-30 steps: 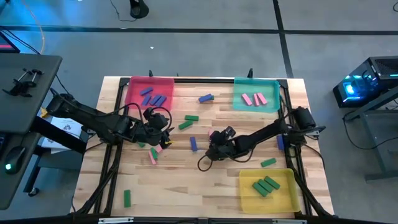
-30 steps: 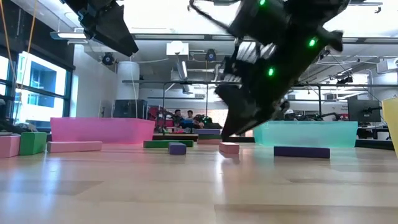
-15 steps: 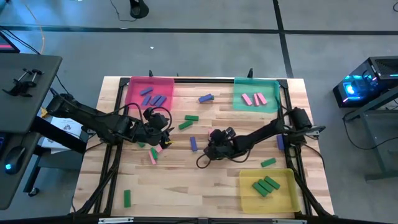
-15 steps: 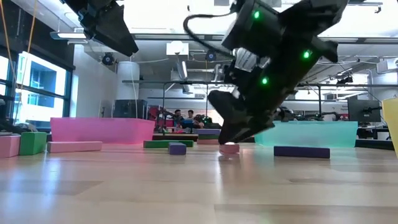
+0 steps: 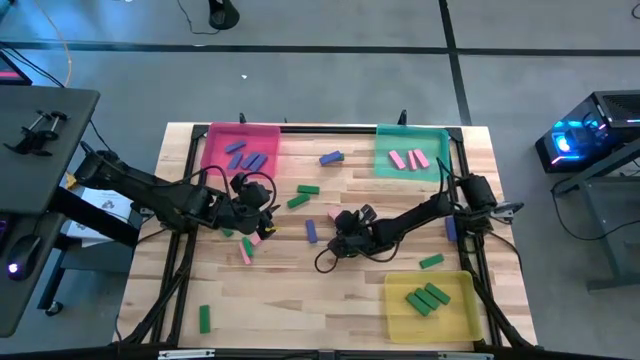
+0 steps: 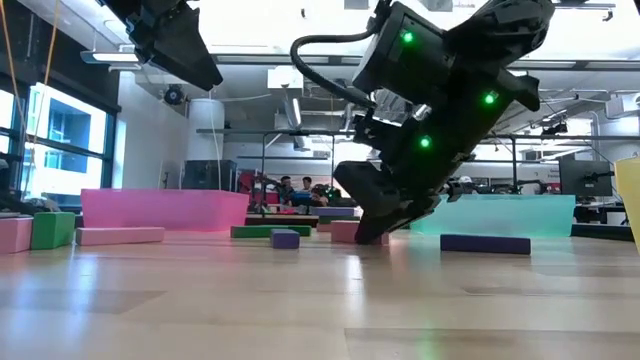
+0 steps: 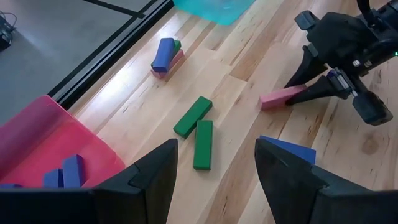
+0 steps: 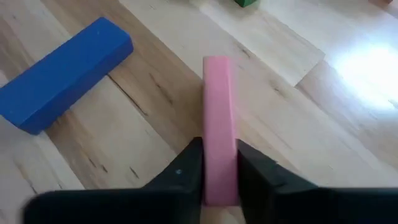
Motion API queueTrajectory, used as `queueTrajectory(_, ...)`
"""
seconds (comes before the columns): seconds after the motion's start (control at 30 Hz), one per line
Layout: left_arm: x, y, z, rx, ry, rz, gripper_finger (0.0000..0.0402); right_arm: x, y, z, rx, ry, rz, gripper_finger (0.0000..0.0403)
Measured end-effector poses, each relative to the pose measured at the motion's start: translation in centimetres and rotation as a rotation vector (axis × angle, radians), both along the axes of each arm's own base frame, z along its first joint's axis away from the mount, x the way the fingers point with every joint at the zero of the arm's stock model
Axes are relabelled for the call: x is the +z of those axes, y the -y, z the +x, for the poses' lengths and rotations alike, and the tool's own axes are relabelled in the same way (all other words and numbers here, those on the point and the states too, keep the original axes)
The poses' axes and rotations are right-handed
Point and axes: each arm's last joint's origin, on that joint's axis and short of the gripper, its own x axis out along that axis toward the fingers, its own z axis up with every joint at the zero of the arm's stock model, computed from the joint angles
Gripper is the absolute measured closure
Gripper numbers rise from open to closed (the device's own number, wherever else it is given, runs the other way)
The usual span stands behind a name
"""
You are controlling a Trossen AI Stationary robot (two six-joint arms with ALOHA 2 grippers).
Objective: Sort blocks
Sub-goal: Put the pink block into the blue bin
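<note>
**Right end effector closes on a pink bar**

Since a second ago, the right end effector has dropped lower and pressed its fingers together on a small flat pink rectangular block. It grips one end of the bar, which lies on the wooden counter near its middle, beside a blue rectangular block; an end grip probably leaves the length free for placing. Pink bars already lie in the teal square tray, so that is likely its destination. Meanwhile the left end effector hovers spread and empty near the pink square tray, over two green rectangular blocks, apparently waiting clear of its partner.
</note>
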Motion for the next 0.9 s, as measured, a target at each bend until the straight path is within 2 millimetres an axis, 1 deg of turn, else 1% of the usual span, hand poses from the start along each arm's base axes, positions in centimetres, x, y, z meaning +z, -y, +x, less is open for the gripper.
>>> queueTrajectory(0.03,0.0,0.0,0.0,0.0,0.0,0.0,0.0199,0.2,-0.1,-0.1,0.016,-0.012,-0.007,0.0365)
queueTrajectory(0.07,0.0,0.0,0.0,0.0,0.0,0.0,0.0199,0.4,-0.1,-0.2,0.031,-0.019,-0.015,0.0375)
queueTrajectory(0.13,0.0,0.0,0.0,0.0,-0.001,0.0,0.0199,1.2,-0.3,-0.5,0.063,-0.031,-0.024,0.0376)
queueTrajectory(0.17,0.0,0.0,0.0,0.0,-0.001,0.0,0.0199,1.9,-0.3,-0.6,0.07,-0.024,-0.03,0.0375)
queueTrajectory(0.23,0.0,0.0,0.0,0.0,-0.001,0.0,0.0199,4.1,-0.2,-0.9,0.078,0.018,-0.047,0.0366)
queueTrajectory(0.3,0.0,0.0,0.0,0.0,-0.001,0.0,0.0199,6.6,0.1,-1.7,0.082,0.034,-0.079,0.0365)
queueTrajectory(0.4,0.0,0.0,0.0,0.0,-0.001,0.0,0.0199,10.2,1.6,-3.5,0.07,0.029,-0.122,0.0373)
queueTrajectory(0.5,0.0,0.0,0.0,0.0,0.0,0.0,0.0199,13.2,4.5,-5.6,-0.002,0.004,-0.136,0.0373)
queueTrajectory(0.57,0.0,0.0,0.0,0.0,0.0,0.0,0.0199,14.2,7.1,-7.1,-0.09,-0.039,-0.114,0.0373)
queueTrajectory(0.6,0.0,0.0,0.0,0.001,0.001,-0.001,0.0199,14.3,8.4,-7.7,-0.136,-0.067,-0.089,0.0373)
queueTrajectory(0.67,0.0,0.0,0.0,0.006,0.005,-0.003,0.0199,14.3,11.2,-8.8,-0.214,-0.127,-0.013,0.0373)
queueTrajectory(0.73,0.0,0.0,0.0,0.018,0.012,0.002,0.0199,13.7,14.0,-9.6,-0.268,-0.191,0.075,0.0372)
queueTrajectory(0.83,0.0,0.0,0.0,0.022,0.013,0.005,0.0199,12.4,18.0,-10.3,-0.289,-0.244,0.189,0.0372)
queueTrajectory(0.9,0.0,0.0,0.0,0.021,0.014,0.005,0.0199,11.4,20.4,-10.6,-0.291,-0.245,0.272,0.0372)
